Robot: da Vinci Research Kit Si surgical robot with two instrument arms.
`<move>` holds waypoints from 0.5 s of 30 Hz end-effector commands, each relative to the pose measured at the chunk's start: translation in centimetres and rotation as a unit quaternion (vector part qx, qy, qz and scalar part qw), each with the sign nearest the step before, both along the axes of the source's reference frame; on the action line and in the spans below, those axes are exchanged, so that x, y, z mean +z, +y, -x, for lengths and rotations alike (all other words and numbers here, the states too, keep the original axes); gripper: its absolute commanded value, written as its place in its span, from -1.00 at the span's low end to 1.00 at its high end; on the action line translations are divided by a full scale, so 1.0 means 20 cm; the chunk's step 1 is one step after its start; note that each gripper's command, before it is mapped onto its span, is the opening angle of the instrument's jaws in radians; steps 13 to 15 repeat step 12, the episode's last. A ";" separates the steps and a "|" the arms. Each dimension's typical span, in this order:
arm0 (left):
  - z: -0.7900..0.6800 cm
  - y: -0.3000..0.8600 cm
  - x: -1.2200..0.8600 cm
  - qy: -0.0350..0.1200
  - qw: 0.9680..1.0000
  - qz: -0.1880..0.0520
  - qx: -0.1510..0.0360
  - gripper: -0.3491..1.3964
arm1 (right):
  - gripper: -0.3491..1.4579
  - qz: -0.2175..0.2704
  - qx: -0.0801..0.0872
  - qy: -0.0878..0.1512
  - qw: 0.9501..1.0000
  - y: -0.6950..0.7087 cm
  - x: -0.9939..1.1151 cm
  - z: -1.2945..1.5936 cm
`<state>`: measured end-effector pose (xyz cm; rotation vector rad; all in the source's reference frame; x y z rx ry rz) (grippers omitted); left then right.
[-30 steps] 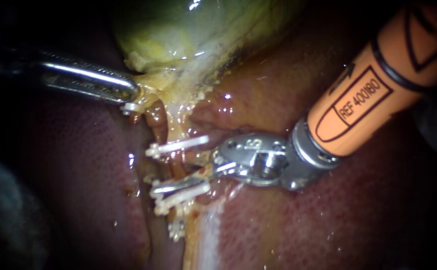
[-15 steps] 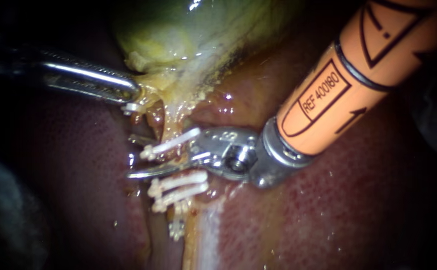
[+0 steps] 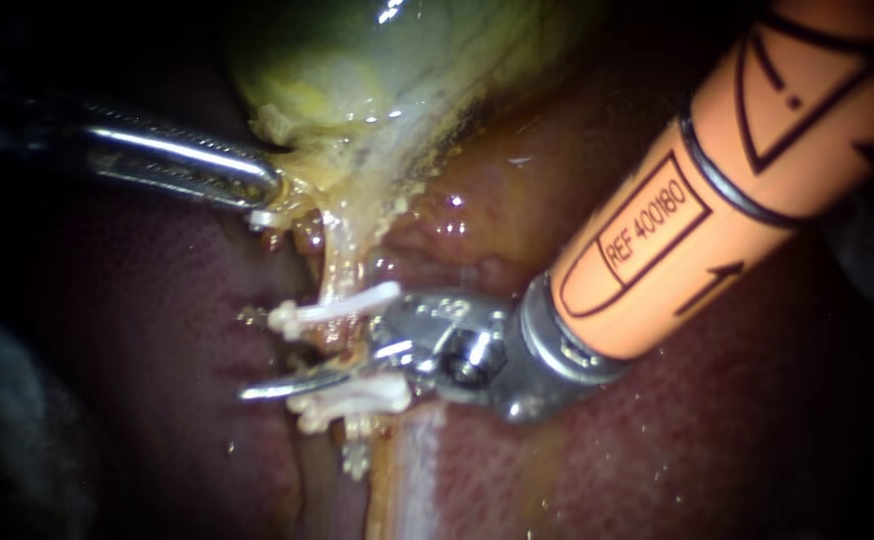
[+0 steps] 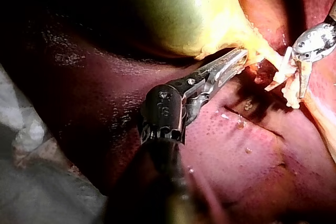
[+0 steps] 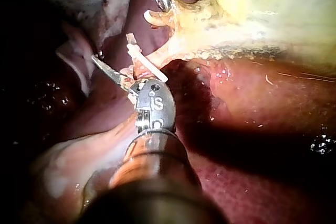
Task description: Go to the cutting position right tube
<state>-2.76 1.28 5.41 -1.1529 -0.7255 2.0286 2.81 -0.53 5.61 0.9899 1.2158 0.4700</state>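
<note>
Two instruments are at the neck of the gallbladder (image 3: 377,90), which lies against the liver (image 3: 677,450). The left instrument (image 3: 262,190) enters from the left, and its jaws are clamped on the yellowish tissue of the gallbladder neck. A pale tube (image 3: 337,255) runs down from the neck and carries white clips: an upper clip (image 3: 342,302) and, just below it, a group of lower clips (image 3: 352,398). The right instrument (image 3: 245,353), with an orange shaft, enters from the upper right. Its jaws are thin blades and stand apart. One blade crosses the tube in the gap between the upper clip and the lower clips. The other shows only as a faint tip beyond the upper clip. Whether either blade touches the tube cannot be told.
</note>
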 end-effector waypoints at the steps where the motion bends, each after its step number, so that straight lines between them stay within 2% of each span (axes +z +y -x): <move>1: 0.000 0.000 0.000 0.000 1.000 0.000 0.000 -1.00 | 0.81 -0.003 0.004 0.000 1.000 0.001 -0.001 0.000; 15: 0.000 0.000 0.000 0.001 1.000 0.001 -0.001 -1.00 | 0.81 -0.008 0.006 0.001 1.000 0.003 -0.003 0.001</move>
